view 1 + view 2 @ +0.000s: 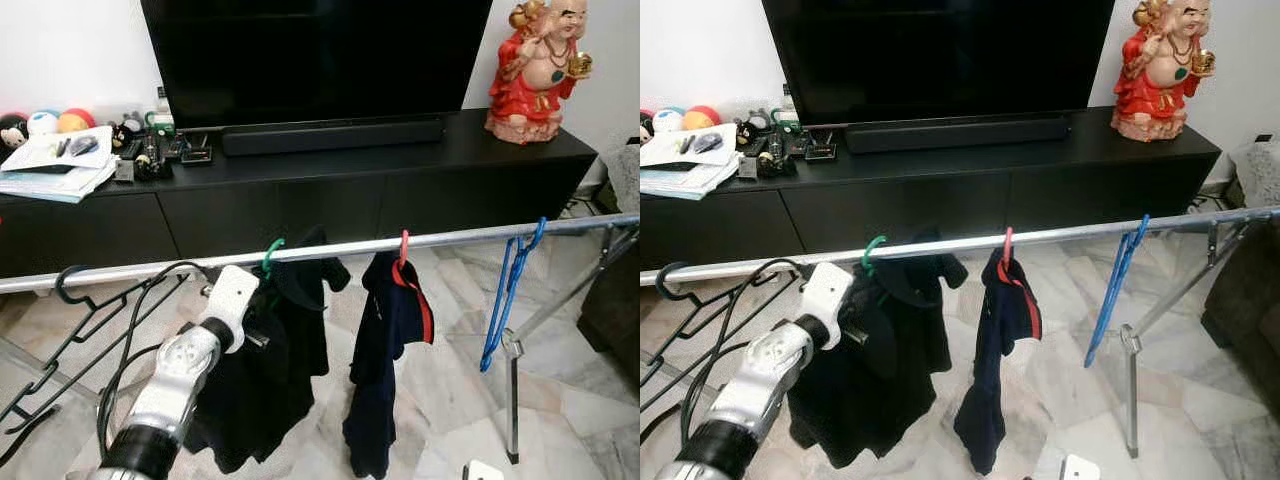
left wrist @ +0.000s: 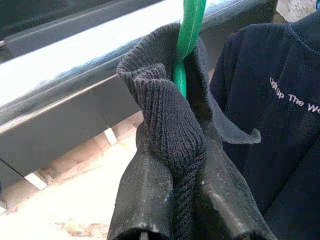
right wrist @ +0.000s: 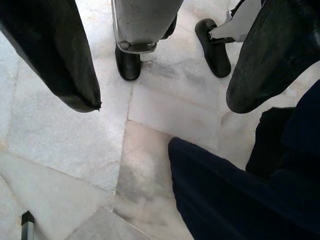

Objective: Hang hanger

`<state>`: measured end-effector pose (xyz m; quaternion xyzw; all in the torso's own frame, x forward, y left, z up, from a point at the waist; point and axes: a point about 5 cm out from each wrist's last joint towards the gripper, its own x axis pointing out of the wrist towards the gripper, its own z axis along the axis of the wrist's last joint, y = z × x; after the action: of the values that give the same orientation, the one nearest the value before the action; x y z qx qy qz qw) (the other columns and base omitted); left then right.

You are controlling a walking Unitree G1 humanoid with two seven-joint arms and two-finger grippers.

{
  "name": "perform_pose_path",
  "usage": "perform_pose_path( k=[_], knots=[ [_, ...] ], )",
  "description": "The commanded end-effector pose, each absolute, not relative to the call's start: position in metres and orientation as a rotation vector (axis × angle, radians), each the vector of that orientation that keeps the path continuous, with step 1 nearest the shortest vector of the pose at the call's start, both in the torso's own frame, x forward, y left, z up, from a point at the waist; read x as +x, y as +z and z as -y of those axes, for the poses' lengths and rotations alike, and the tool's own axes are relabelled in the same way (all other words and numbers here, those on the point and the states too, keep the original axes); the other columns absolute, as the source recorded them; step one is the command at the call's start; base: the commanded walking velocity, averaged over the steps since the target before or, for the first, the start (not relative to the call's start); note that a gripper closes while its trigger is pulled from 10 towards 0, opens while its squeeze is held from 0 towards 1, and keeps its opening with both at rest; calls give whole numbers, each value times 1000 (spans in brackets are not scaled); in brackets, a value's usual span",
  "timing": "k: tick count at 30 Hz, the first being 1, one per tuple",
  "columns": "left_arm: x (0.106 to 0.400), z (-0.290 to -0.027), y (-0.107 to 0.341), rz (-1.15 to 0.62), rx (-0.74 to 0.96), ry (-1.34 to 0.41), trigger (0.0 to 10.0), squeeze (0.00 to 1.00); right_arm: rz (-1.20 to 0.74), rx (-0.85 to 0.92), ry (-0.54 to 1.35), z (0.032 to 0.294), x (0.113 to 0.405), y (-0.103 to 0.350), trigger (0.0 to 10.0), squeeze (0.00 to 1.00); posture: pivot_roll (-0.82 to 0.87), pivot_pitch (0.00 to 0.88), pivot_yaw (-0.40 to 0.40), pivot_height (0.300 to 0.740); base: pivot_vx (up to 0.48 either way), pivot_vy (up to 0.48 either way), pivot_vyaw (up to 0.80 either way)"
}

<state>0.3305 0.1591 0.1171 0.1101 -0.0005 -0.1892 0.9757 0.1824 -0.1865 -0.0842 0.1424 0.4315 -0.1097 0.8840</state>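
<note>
A silver rail [image 1: 450, 238] crosses in front of me. On it a green hanger [image 1: 271, 252] carries a black knit garment [image 1: 280, 370]. My left gripper [image 2: 175, 167] is raised to that garment and shut on its ribbed collar just below the green hook [image 2: 187, 40], which sits over the rail [image 2: 75, 60]. Further right hang a navy shirt [image 1: 390, 340] on a red hanger [image 1: 404, 245] and an empty blue hanger [image 1: 508, 290]. My right gripper [image 3: 162, 102] hangs low over the marble floor, open and holding nothing, beside the navy cloth [image 3: 240, 200].
Empty black hangers [image 1: 80, 320] hang at the rail's left end. Behind stand a black TV console [image 1: 330, 190], a television [image 1: 320, 55], a red figurine [image 1: 540, 70] and papers [image 1: 55, 165]. The rack's leg [image 1: 513, 400] stands at the right, and a dark sofa edge [image 1: 615, 300] beyond.
</note>
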Motion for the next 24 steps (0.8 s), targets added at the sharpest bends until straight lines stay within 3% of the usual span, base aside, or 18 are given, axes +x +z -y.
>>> perform_pose_path(
  k=[1, 24],
  knots=[
    [333, -165, 137, 91, 206, -345, 0, 0, -921, 294, -228, 186, 177, -87, 10000, 0, 70, 59, -3, 740, 0, 0, 0],
    [290, -175, 113, 30, 224, -369, 118, 0, -923, 292, -226, 187, 177, -87, 10000, 0, 68, 39, 12, 740, 0, 0, 0]
  ],
)
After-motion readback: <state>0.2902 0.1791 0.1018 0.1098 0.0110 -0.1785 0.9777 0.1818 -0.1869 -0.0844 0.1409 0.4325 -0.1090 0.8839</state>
